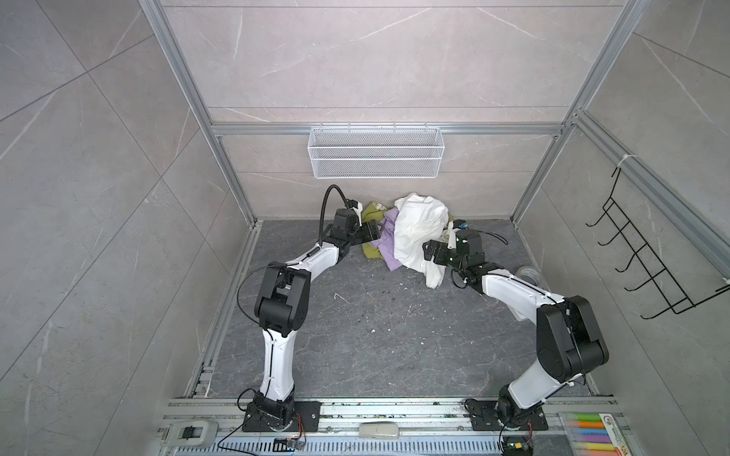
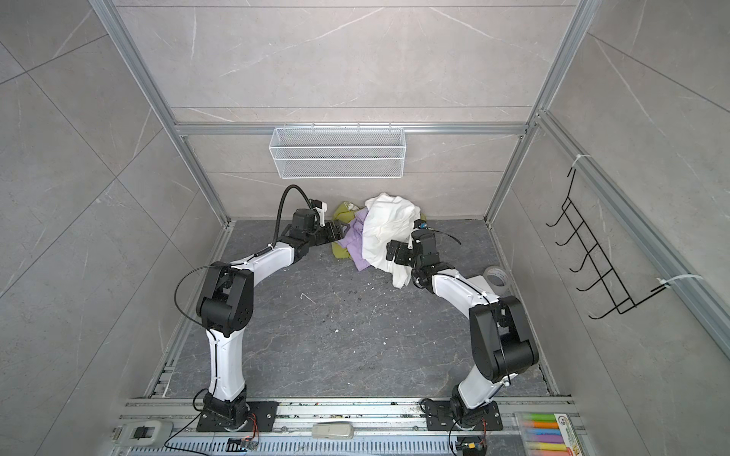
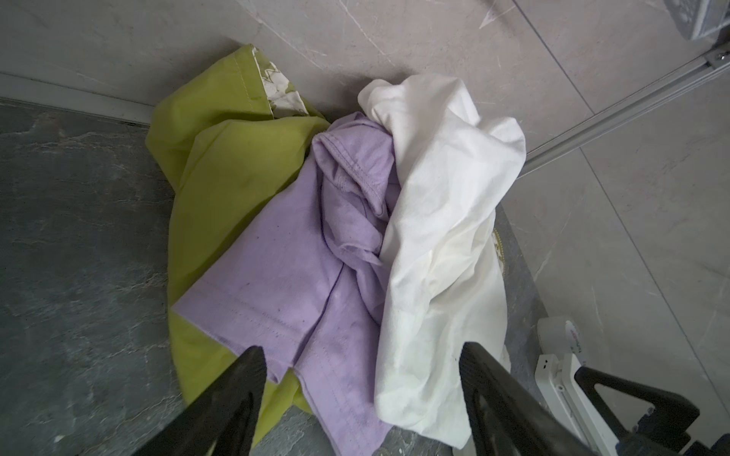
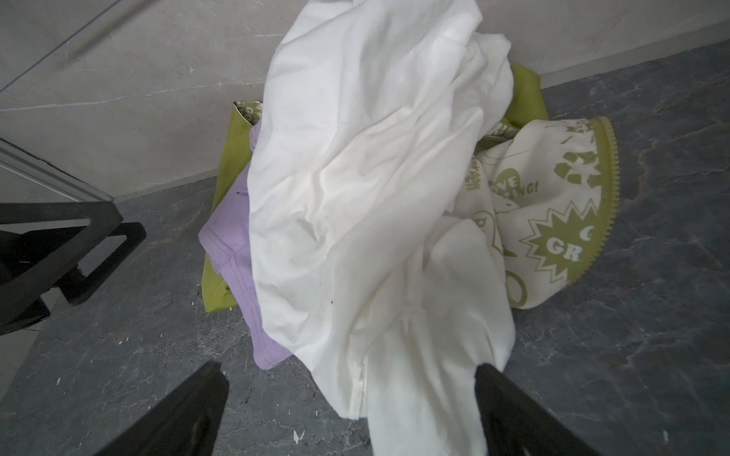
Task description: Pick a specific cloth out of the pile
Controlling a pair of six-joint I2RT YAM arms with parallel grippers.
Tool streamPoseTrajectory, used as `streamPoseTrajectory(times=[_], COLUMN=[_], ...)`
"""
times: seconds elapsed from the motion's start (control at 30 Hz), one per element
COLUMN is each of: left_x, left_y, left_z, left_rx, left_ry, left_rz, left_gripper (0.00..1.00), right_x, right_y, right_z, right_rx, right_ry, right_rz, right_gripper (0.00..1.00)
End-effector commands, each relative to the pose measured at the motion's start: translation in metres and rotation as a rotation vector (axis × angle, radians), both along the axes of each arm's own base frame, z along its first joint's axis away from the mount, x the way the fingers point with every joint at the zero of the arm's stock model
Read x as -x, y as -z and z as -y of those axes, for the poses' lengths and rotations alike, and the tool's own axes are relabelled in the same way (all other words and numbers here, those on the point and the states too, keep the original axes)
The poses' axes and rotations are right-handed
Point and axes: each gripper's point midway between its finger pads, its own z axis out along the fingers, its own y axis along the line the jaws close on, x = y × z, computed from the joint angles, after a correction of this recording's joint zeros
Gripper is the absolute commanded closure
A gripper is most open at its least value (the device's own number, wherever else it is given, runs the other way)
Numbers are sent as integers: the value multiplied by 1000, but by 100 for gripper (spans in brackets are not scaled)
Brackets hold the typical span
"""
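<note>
Grey floor (image 1: pixel 375 335), lilac cloth (image 3: pixel 284 276) beneath white cloth (image 3: pixel 442 237)

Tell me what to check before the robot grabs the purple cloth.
1. The lilac cloth in sight: ok.
2. The left end effector open, aimed at its hem: ok.
3. It is free of the white cloth: not ok, white overlaps it.
4. It lies atop the olive-green cloth: ok.
5. The right end effector open, holding nothing: ok.
6. The left fingers touching fabric: cannot tell.
</note>
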Motion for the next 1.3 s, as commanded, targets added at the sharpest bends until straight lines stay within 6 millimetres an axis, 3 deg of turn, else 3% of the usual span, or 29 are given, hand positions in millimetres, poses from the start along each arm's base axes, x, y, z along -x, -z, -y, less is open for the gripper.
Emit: streamPoseTrajectory(times=[0.0,0.33,0.37,0.43,0.8,0.97,1.27], left_x=[-14,-48,-52,-56,-57,-62,-69], left_y=[-17,-12,3,7,27,32,47], left_z=[5,25,28,31,47,63,79], left_rx=[88,227,228,247,270,285,315], left_ry=[-11,-26,-31,-31,-8,26,41], left_rz=[-7,-27,-50,-56,-94,-92,-120], left_gripper=[22,29,29,30,33,34,46], right_x=[-9,-9,-10,-11,-12,-12,-10], right_y=[-9,-14,-14,-16,-15,-12,-22], right_z=[-8,-12,-12,-13,-12,-12,-11], right_rx=[-43,-59,-60,-59,-52,-50,-39], right_ry=[-5,-19,-20,-22,-19,-19,-23], right_rz=[26,31,31,33,32,25,36], right_gripper=[1,0,0,0,0,0,0])
